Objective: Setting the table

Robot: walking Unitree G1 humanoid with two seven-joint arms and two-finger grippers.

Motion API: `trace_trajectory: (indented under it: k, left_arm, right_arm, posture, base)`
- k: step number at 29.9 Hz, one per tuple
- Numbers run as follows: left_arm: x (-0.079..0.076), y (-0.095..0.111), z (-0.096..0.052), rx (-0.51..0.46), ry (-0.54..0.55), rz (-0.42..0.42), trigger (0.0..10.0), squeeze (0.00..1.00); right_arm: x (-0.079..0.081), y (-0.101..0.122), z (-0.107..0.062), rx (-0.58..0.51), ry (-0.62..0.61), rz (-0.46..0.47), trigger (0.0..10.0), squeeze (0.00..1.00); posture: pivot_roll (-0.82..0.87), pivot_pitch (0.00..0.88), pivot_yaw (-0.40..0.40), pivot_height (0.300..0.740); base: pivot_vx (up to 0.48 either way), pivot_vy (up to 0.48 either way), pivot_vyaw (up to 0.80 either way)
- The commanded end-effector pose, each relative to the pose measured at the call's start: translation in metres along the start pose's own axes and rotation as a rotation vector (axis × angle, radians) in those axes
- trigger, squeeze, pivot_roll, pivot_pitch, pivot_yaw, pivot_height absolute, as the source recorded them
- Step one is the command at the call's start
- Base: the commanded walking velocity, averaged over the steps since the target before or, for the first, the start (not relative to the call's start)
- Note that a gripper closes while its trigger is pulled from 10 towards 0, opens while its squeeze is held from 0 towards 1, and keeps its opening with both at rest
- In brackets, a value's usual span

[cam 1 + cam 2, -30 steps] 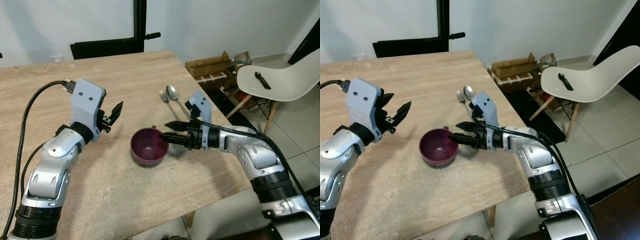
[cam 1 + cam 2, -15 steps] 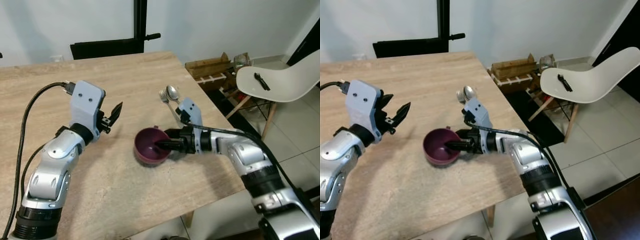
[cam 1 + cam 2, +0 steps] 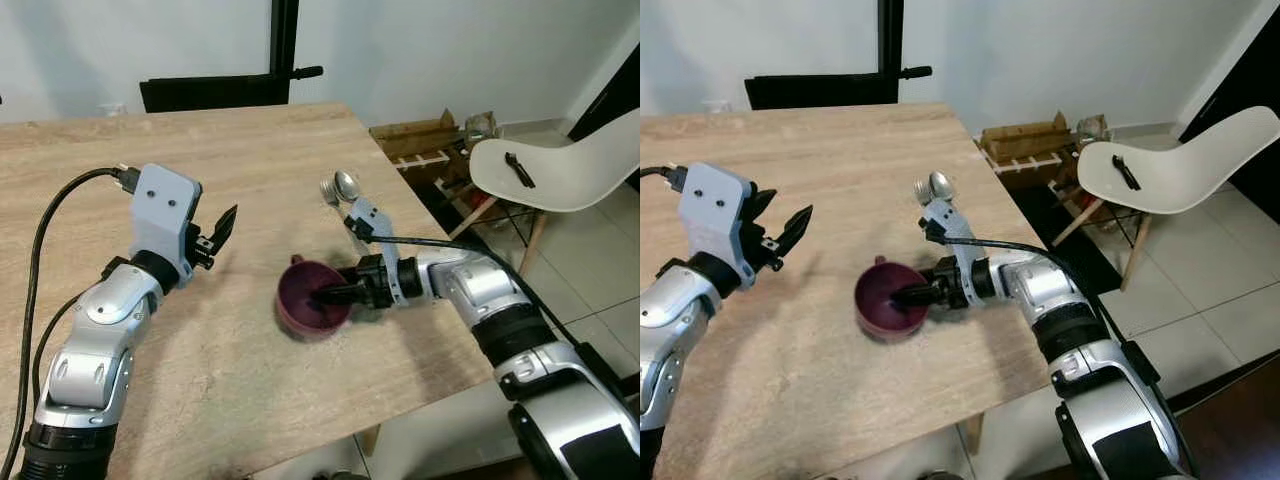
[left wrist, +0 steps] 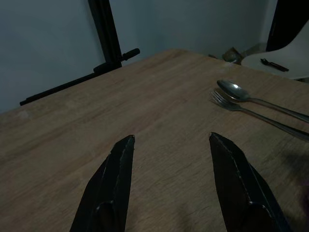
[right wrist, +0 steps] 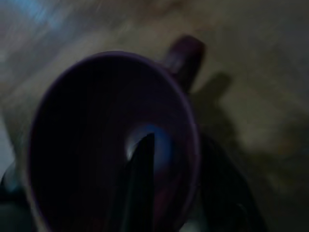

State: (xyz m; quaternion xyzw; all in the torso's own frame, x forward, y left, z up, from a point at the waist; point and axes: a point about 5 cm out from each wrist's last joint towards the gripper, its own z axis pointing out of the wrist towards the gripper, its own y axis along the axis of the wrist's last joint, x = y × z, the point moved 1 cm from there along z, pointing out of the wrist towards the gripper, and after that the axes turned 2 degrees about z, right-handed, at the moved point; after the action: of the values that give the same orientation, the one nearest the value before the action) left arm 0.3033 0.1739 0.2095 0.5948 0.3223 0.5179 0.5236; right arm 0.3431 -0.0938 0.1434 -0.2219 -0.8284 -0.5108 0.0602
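Observation:
A dark purple cup (image 3: 308, 303) with a small handle sits tilted on the wooden table (image 3: 250, 150), near its right edge. My right gripper (image 3: 327, 295) reaches in from the right and straddles the cup's near wall. One finger (image 5: 140, 186) is inside the cup and the other is outside, with the gripper still open. A spoon (image 3: 345, 185) and a fork (image 3: 328, 191) lie side by side just beyond the cup. My left gripper (image 3: 213, 236) hovers open over the table, left of the cup, with nothing between its fingers (image 4: 113, 186).
A white chair (image 3: 560, 175) with a small black item on its seat stands to the right of the table. A wooden crate (image 3: 425, 135) lies on the floor behind it. A black stand (image 3: 215, 90) rises at the table's far edge.
My right gripper has pushed forward from beside the cup, putting one finger inside it. The cup has shifted slightly and tipped. The left arm has barely moved.

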Motion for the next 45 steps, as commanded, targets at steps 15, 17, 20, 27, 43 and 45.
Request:
trace_trajectory:
  k: [15, 17, 20, 27, 43, 45]
  left_arm:
    - [-0.003, 0.002, -0.001, 0.003, -0.007, 0.002, 10.0, 0.0]
    - [-0.003, 0.002, -0.001, 0.003, -0.008, 0.002, 10.0, 0.0]
    - [-0.006, 0.001, -0.001, 0.006, -0.008, -0.002, 10.0, 0.0]
    - [-0.018, -0.007, 0.0, 0.031, -0.014, -0.022, 10.0, 0.0]
    - [-0.042, -0.016, 0.016, 0.081, -0.055, -0.141, 10.0, 0.0]
    - [-0.042, -0.018, 0.017, 0.082, -0.052, -0.141, 10.0, 0.0]
  right_arm:
    - [-0.003, 0.015, -0.011, -0.087, 0.016, 0.05, 0.0, 0.0]
    - [-0.004, 0.02, -0.013, -0.121, 0.001, 0.05, 0.0, 0.0]
    - [-0.006, 0.038, -0.021, -0.255, -0.071, 0.0, 0.0, 0.0]
    - [-0.002, 0.058, -0.044, -0.556, -0.335, -0.075, 10.0, 0.0]
    - [0.034, -0.026, -0.086, -0.803, -1.225, 0.068, 10.0, 0.0]
    - [0.034, -0.029, -0.089, -0.814, -1.249, 0.081, 10.0, 0.0]
  posture:
    - [-0.01, 0.046, -0.075, 0.74]
    - [-0.02, 0.046, -0.075, 0.74]
    - [-0.01, 0.045, -0.074, 0.74]
    - [-0.02, 0.044, -0.035, 0.74]
    - [-0.16, 0.019, 0.098, 0.74]
    - [-0.16, 0.014, 0.097, 0.74]
  base:
    - [0.0, 0.0, 0.0]
    - [0.0, 0.0, 0.0]
    - [0.0, 0.0, 0.0]
    - [0.0, 0.0, 0.0]
    - [0.0, 0.0, 0.0]
    - [0.0, 0.0, 0.0]
